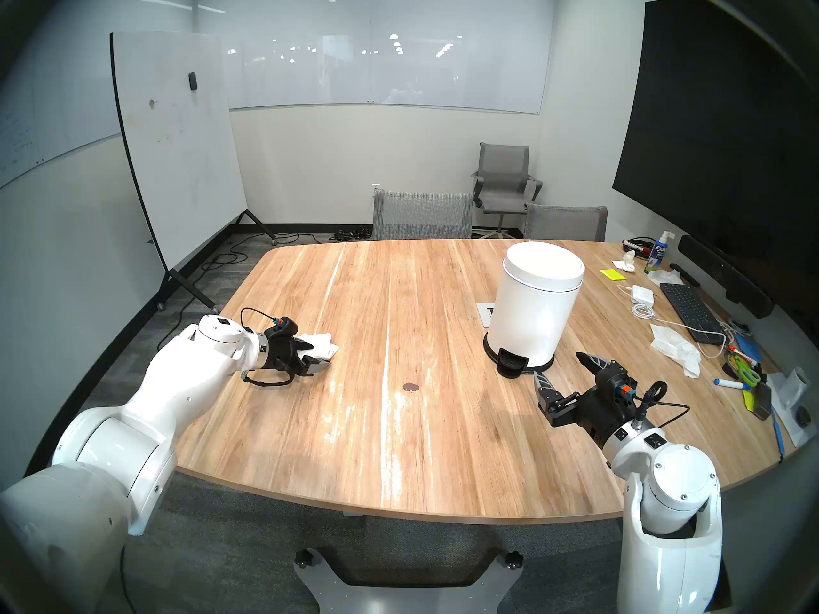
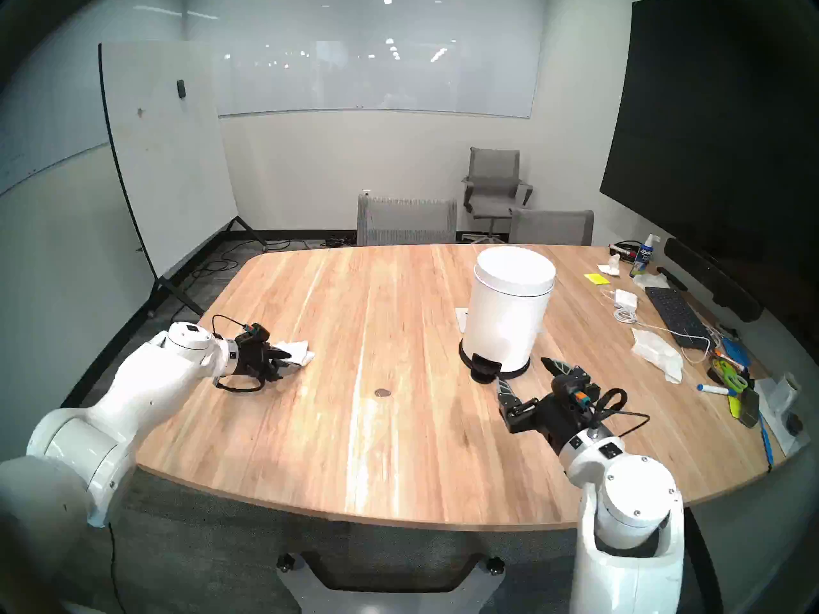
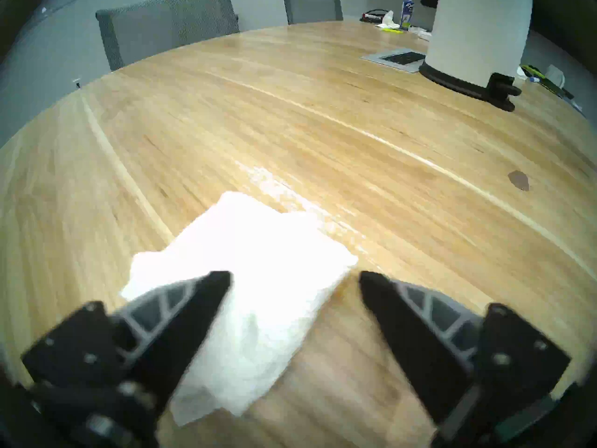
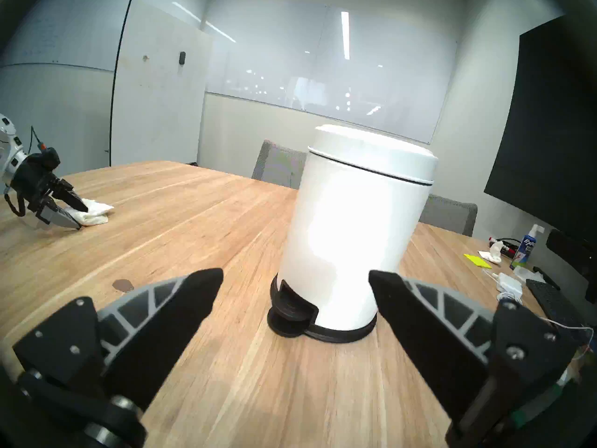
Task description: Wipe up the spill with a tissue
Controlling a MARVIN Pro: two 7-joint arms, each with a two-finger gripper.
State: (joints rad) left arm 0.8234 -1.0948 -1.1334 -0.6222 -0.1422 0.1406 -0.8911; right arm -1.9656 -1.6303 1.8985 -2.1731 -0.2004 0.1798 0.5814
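A white folded tissue (image 1: 322, 343) (image 3: 258, 260) lies on the wooden table (image 1: 399, 444) at the left. My left gripper (image 1: 318, 356) (image 3: 294, 276) is low over its near edge. Its fingers stand apart on either side of the tissue, and the jaws are open, not pressed on it. The spill (image 1: 411, 386) (image 3: 518, 180) is a small dark brown blot near the table's middle, to the right of the tissue and apart from it. My right gripper (image 1: 557, 365) (image 4: 295, 272) hovers open and empty in front of the bin.
A white pedal bin (image 1: 536, 307) with a black base and pedal stands right of centre. A keyboard (image 1: 689, 307), cables, crumpled tissues (image 1: 676, 345), markers and a spray bottle (image 1: 658, 252) crowd the right edge. Grey chairs (image 1: 421, 214) stand behind the table.
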